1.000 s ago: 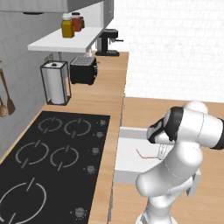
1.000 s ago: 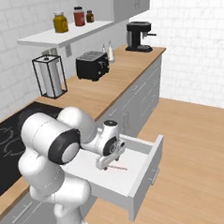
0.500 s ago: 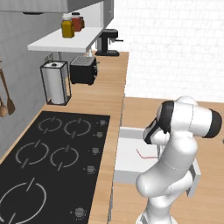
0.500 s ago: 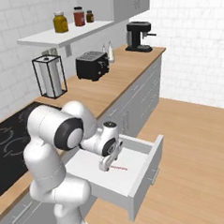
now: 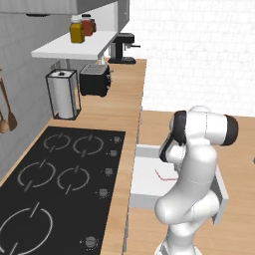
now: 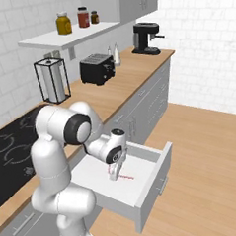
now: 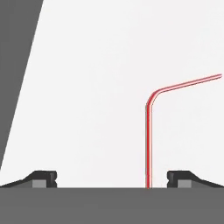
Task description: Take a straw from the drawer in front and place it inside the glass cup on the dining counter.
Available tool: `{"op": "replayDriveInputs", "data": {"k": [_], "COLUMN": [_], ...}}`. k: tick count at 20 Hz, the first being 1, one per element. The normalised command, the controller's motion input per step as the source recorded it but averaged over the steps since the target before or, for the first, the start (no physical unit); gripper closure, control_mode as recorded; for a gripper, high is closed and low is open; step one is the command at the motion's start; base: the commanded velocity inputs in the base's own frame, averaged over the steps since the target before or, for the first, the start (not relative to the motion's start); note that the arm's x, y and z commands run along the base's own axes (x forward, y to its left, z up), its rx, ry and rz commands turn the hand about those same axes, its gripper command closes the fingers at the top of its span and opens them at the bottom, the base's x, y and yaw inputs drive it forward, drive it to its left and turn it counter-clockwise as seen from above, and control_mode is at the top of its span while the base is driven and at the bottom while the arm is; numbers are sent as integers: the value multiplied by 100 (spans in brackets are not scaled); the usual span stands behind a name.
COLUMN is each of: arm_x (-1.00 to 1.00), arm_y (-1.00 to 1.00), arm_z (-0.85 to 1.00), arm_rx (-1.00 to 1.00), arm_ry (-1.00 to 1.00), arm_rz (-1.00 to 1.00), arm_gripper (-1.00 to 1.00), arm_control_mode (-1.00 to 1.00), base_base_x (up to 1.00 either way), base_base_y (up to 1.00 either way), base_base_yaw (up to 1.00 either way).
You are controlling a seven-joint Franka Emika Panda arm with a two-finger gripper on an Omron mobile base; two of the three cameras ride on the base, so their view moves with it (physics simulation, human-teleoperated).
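Pinkish-red against a white floor, the straw (image 7: 149, 144) lies flat inside the open drawer (image 6: 144, 190), which stands pulled out from the wood-topped bench (image 6: 132, 77) toward the lower right of the right base view. In the hand view its long shaft runs up from the bottom edge, between the two dark fingertips (image 7: 41, 178) but far closer to the right-hand one, then bends and slants off to the right edge. The end effector (image 6: 113, 175) points down into the drawer near the middle of the right base view, with its fingers spread wide and nothing between them. In the left base view the straw shows as a thin red line on the drawer floor just left of the white arm, at centre right.

By my reading the step in hand is the descent onto the straw, with nothing gripped yet. The main risk is the off-centre line-up: as the fingers close, the right one would meet the shaft first and could roll or push it sideways instead of trapping it. So thin a stick lying flat may also slip under the pads if the tips stop short of the floor, while going too deep would press them into the drawer bottom. Gripping close to the bend could leave the straw tilted awkwardly for the later drop into the cup.
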Motion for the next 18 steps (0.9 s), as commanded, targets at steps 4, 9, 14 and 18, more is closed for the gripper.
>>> {"op": "replayDriveInputs", "data": {"k": [4, 9, 14, 18], "arm_x": [23, 7, 0, 1], "arm_y": [0, 0, 0, 0], "arm_z": [-10, -13, -11, -15], "arm_rx": [4, 3, 2, 2], "arm_ry": [0, 2, 2, 3], "arm_rz": [18, 10, 0, 0], "arm_gripper": [-100, -100, -100, -100], "arm_control_mode": [-100, -100, -100, -100], "base_base_x": [0, 0, 0, 0], "base_base_y": [0, 0, 0, 0], "base_base_yaw": [0, 0, 0, 0]}}
